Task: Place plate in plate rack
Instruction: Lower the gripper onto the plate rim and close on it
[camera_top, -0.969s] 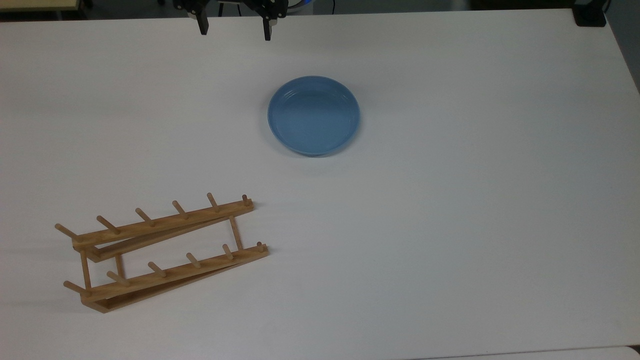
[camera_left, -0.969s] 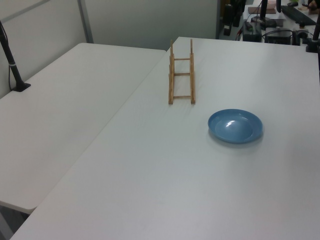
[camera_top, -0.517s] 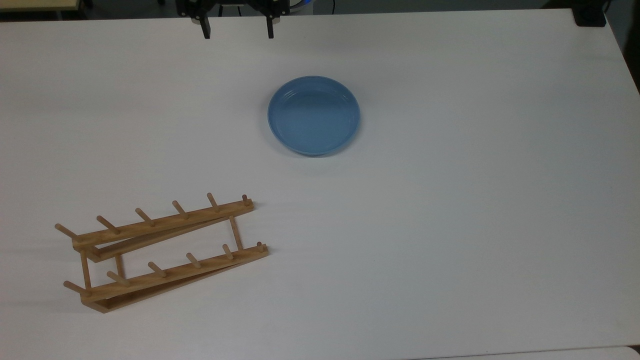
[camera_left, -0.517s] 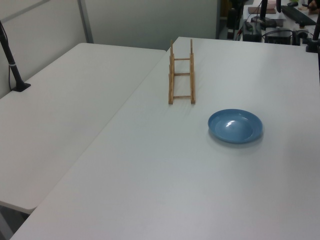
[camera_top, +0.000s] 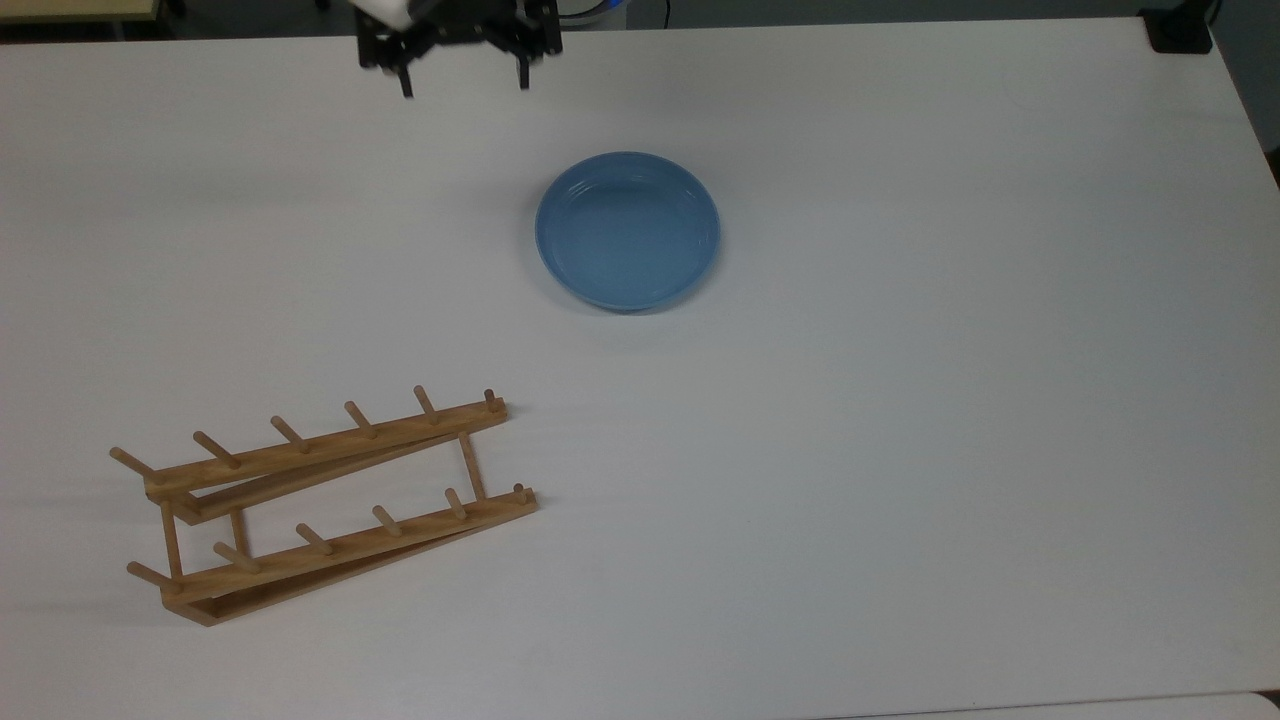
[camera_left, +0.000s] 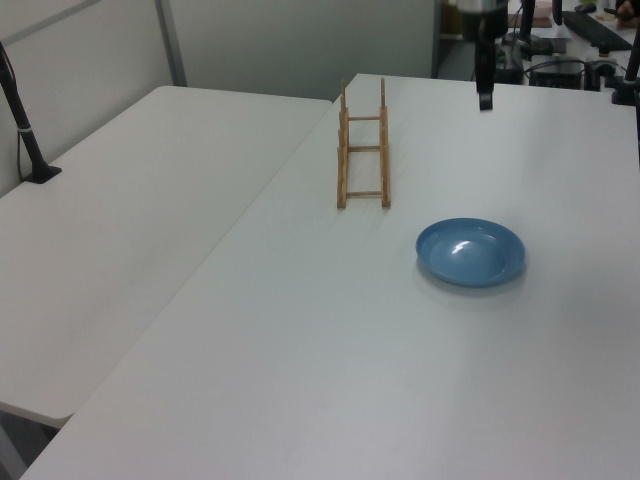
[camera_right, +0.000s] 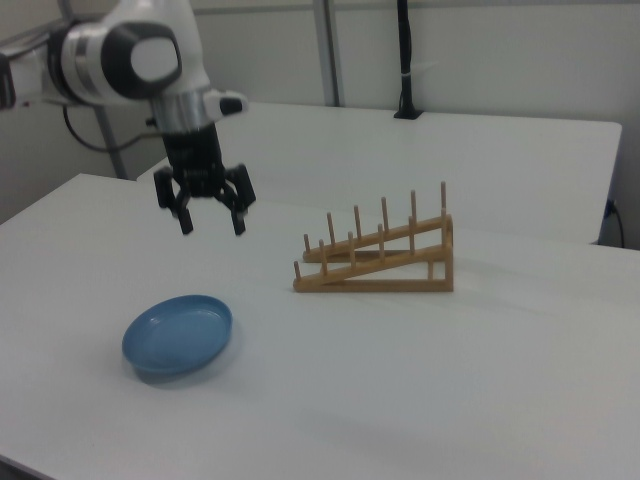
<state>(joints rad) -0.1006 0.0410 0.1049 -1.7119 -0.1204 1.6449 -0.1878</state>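
A round, shallow, glossy light-blue plate (camera_top: 627, 231) with a raised rim lies flat and right side up on the white table (camera_top: 900, 400), a little toward twelve o'clock of the centre of the top view. From the plate, the light-brown wooden plate rack (camera_top: 325, 505) sits toward eight o'clock in the top view, well apart from it; two long parallel rails joined by crossbars carry rows of upright dowel pegs, and no plate stands between them. In the right view the rack (camera_right: 378, 256) rises like a ramp, its low end nearer the plate (camera_right: 179, 335) and its high end toward three o'clock. In the left view the rack (camera_left: 363, 149) is seen end-on, at about eleven o'clock from the plate (camera_left: 470, 252). The black two-finger gripper (camera_top: 463, 88) on the white and grey Franka arm (camera_right: 120, 55) hangs in the air over the table near the twelve o'clock edge of the top view, at about eleven o'clock from the plate and clear of it. Its jaws stand wide apart, pointing down, with nothing between them. In the right view the gripper (camera_right: 211, 227) hovers above the table, at roughly twelve o'clock from the plate and nine o'clock from the rack, touching neither. In the left view the gripper (camera_left: 485, 99) shows as a dark vertical shape at twelve o'clock from the plate.
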